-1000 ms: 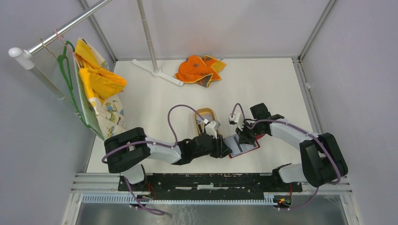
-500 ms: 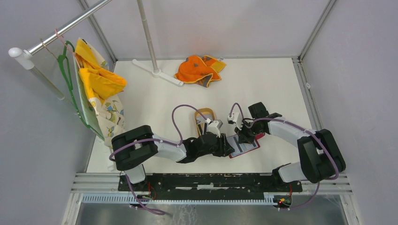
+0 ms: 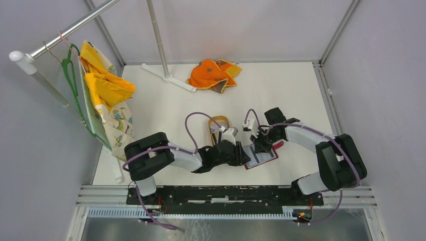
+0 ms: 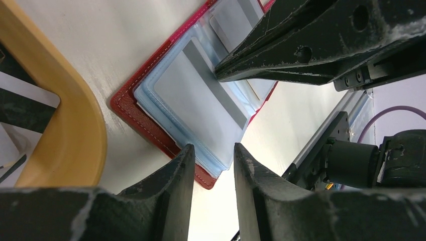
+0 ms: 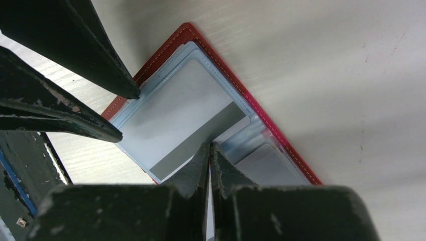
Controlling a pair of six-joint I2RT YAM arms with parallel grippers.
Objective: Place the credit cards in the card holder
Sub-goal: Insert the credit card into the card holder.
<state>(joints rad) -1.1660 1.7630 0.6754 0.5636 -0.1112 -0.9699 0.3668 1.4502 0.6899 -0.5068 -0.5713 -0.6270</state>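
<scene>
So the card holder [image 3: 261, 155] is a small red leather-looking wallet with pale stitching round the edge. It's lying open and flat on the tabletop just beside the tan wooden tray [image 3: 219, 124], off to its right, not quite touching, and turned at a slant. Inside it's all clear pale-blue sleeves, stacked like pages. The top sleeve on the half nearer the tray has a grey card [image 4: 193, 95] in it, with a plain face and one darker grey stripe along a long edge. The half farther from the tray shows a second pale card [image 5: 263, 165] under the plastic, only partly in view. More white cards [image 4: 25, 93] with dark bands lie in the tray itself.
</scene>
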